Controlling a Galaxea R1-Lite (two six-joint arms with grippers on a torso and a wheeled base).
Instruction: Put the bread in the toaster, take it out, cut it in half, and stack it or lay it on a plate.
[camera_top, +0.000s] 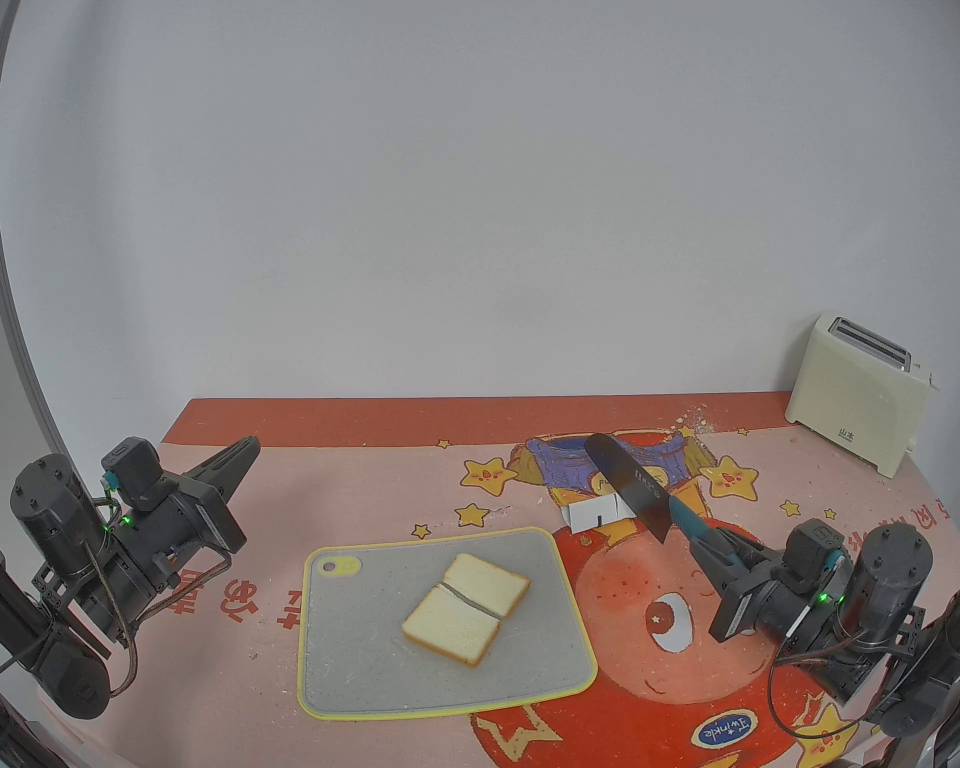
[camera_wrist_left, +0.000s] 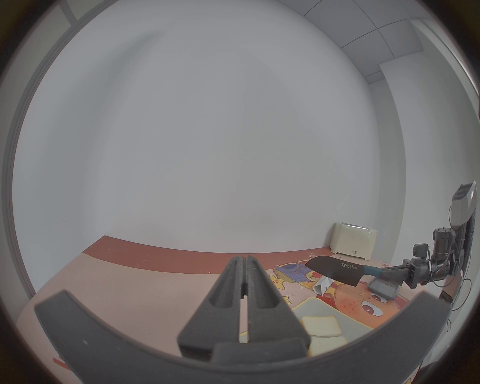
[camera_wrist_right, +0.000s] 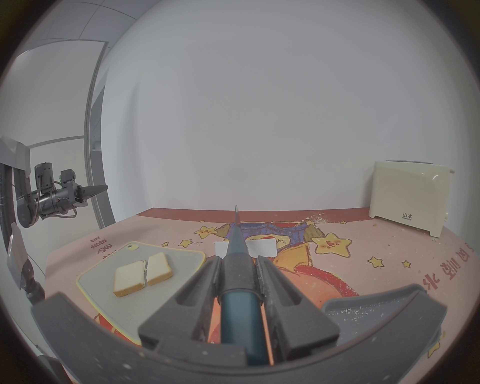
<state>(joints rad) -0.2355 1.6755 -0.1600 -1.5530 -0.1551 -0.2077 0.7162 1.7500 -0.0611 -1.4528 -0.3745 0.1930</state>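
Observation:
Two halves of a cut bread slice (camera_top: 466, 608) lie side by side on a grey cutting board (camera_top: 380, 650) with a yellow rim. My right gripper (camera_top: 712, 548) is shut on the teal handle of a black-bladed knife (camera_top: 632, 485), held in the air to the right of the board, blade pointing back and left. The right wrist view has the knife (camera_wrist_right: 236, 240) edge-on between the fingers, with the bread (camera_wrist_right: 142, 272) off to the side. My left gripper (camera_top: 238, 455) is shut and raised at the table's left edge, holding nothing.
A cream toaster (camera_top: 860, 395) stands at the back right corner, its slots showing no bread. A small white stand (camera_top: 597, 513) sits behind the board under the blade. Crumbs dot the patterned tablecloth (camera_top: 330, 470).

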